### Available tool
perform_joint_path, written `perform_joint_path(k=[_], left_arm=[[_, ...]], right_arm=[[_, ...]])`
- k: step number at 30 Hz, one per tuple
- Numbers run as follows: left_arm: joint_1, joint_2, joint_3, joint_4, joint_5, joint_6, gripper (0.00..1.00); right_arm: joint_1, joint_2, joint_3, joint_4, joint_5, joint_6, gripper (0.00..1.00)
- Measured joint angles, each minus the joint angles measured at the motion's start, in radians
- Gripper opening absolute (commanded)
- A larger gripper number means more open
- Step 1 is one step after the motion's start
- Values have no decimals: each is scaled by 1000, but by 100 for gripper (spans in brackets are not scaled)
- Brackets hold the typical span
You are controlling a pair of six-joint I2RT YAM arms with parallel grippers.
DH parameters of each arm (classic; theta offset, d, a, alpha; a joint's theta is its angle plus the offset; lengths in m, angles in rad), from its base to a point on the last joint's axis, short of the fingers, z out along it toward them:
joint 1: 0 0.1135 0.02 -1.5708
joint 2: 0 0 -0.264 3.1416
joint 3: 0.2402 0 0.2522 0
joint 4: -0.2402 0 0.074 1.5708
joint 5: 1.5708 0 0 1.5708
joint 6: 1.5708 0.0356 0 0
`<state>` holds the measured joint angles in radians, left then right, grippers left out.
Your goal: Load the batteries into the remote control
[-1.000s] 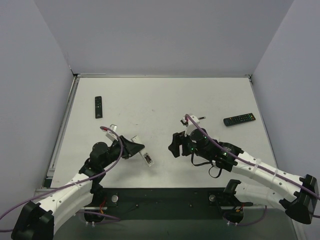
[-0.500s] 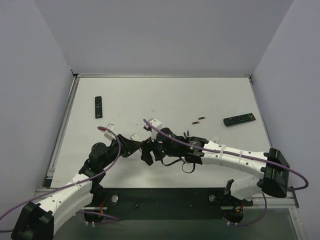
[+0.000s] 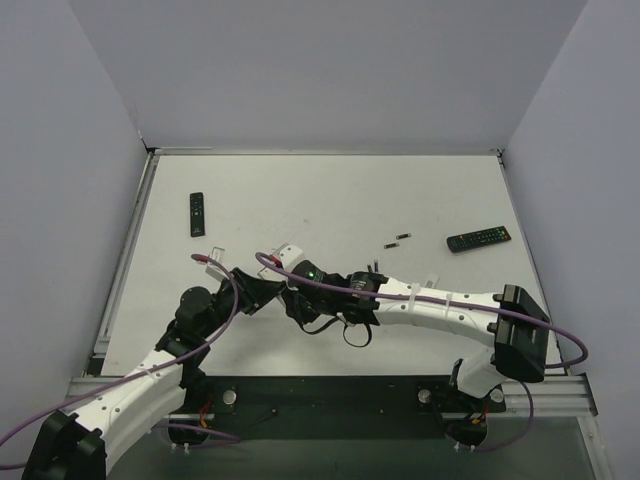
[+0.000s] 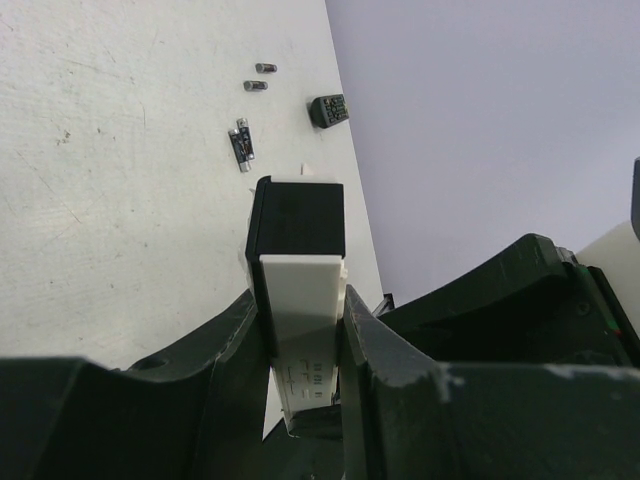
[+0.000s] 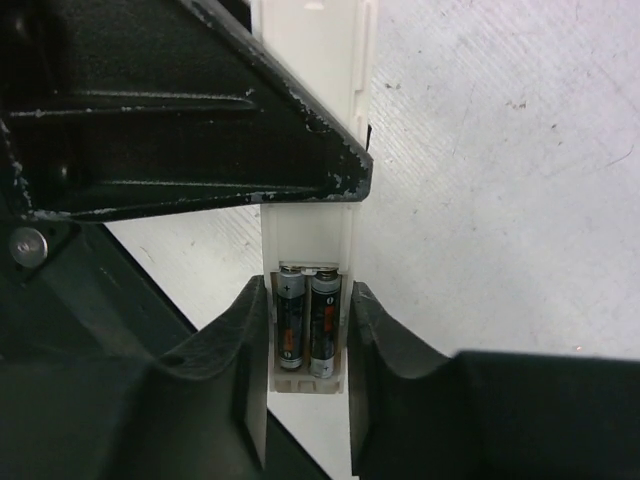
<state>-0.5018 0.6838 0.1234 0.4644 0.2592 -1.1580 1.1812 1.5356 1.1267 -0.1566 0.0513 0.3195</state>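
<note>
- Top view: the left claw [image 3: 268, 293] and the right claw [image 3: 297, 303] meet tip to tip, the right arm stretched across toward the left one; the white remote [image 4: 300, 285] between them is mostly hidden here; loose batteries [image 3: 400, 238] lie on the table [image 3: 330, 195] well behind the right claw, beside its forearm.
- Left wrist view: the left claw pinches the white remote by its long sides; the remote's length runs crosswise to the fingers, black end nearest the camera; the loose batteries lie beyond that end, a little to the left.
- Right wrist view: the right claw's fingers [image 5: 245, 360] flank the remote's open compartment, one close on each side; we cannot tell whether they press it; two seated batteries [image 5: 305, 320] lie between the fingers, side by side, their long axes along both remote and fingers; we judge the bay full, with the right claw the nearer one for any further seating or checking.
</note>
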Motion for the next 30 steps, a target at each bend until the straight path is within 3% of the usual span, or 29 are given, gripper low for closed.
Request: perform_joint_path(k=[1, 2, 6, 9, 17, 23, 30], left_arm=[[0, -2, 0, -1, 2, -2, 8], [0, -4, 0, -2, 3, -1, 22], [1, -11, 0, -5, 3, 2, 55], [6, -26, 0, -5, 13, 25, 69], [45, -94, 24, -113, 31, 111, 75], [46, -180, 177, -415, -75, 291, 76], [47, -227, 390, -683, -197, 478, 77]], right_arm=[[5, 0, 1, -4, 9, -1, 0], [6, 0, 2, -7, 11, -3, 0], [5, -4, 2, -6, 9, -5, 0], [-1, -23, -10, -8, 5, -8, 0], [-83, -151, -102, -57, -24, -64, 0], [-128, -163, -157, -119, -113, -180, 0], [-128, -63, -156, -188, -209, -373, 0]])
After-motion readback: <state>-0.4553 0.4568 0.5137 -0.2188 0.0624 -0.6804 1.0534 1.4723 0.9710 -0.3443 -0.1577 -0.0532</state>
